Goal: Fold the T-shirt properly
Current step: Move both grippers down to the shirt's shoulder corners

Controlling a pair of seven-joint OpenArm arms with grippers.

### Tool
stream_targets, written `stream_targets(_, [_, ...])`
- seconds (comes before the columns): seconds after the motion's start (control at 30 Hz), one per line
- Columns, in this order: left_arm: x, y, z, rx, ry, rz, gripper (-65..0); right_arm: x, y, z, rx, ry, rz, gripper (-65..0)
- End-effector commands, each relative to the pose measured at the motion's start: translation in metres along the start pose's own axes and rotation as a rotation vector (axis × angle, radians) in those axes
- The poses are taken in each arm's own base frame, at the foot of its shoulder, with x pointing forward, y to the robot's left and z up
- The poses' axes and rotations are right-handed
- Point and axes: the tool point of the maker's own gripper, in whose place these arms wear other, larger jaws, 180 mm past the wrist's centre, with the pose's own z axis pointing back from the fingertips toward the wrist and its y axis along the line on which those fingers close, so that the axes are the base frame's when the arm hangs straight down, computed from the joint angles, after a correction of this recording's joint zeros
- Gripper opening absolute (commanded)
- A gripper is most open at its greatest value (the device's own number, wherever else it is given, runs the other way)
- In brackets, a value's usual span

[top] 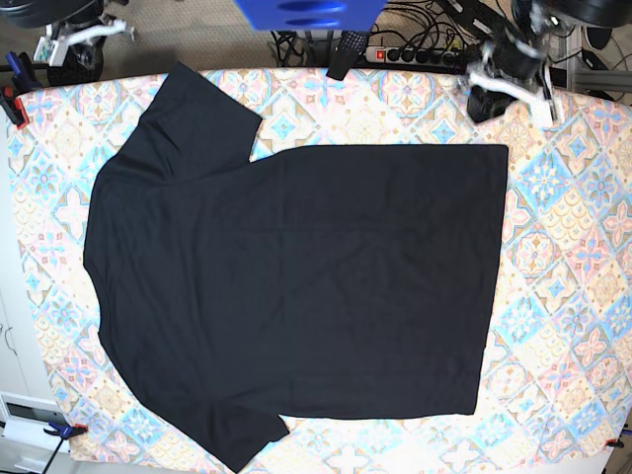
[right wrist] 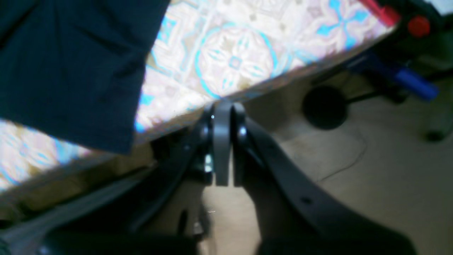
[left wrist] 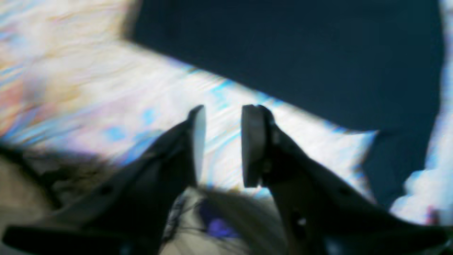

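The black T-shirt (top: 296, 286) lies spread flat on the patterned table (top: 573, 247), collar end to the left and hem to the right, one sleeve toward the far edge and one toward the near edge. My left gripper (left wrist: 219, 141) is open and empty, hovering over bare table just off the shirt's edge (left wrist: 300, 53); in the base view it is at the far right (top: 509, 74), beyond the hem corner. My right gripper (right wrist: 223, 109) is shut and empty, at the table's edge beside a sleeve (right wrist: 70, 63); its arm shows at the far left (top: 69, 39).
A power strip with cables (top: 415, 54) and a blue object (top: 306, 12) lie beyond the far edge. Red clamps (top: 12, 104) grip the table's left side. Floor, a blue-handled clamp (right wrist: 410, 81) and a red knob (right wrist: 417, 25) show past the table edge.
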Motion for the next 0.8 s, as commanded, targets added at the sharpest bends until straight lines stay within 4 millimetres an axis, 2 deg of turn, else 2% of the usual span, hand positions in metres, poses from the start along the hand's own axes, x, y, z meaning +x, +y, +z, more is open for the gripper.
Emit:
stream_targets(0.0, [0.006, 0.01, -0.001, 0.019, -0.002, 0.03, -44.1, 0.008, 0.001, 0.002, 0.008, -0.024, 0.01, -65.0])
stream_targets(0.1, [0.017, 0.022, -0.014, 0.012, 0.001, 0.146, -41.0, 0.008, 0.004, -0.001, 0.014, -0.011, 0.005, -65.0])
stream_targets(0.17, [0.02, 0.038, -0.021, 0.026, 0.005, 0.226, -39.9, 0.008, 0.004, -0.001, 0.014, -0.013, 0.005, -65.0])
stream_targets(0.37, [0.018, 0.062, -0.046, 0.037, 0.034, 0.388, -39.8, 0.008, 0.004, -0.001, 0.015, -0.012, 0.005, -65.0])
stream_targets(0.67, [0.015, 0.068, -0.076, 0.047, 0.031, 0.481, -39.8, 0.008, 0.005, -0.001, 0.017, -0.011, 0.005, -65.0])
stream_targets(0.77, [0.016, 0.057, -0.085, 0.022, 0.04, 0.473, -39.9, 0.01, 0.007, -0.001, 0.023, -0.016, 0.005, -65.0])
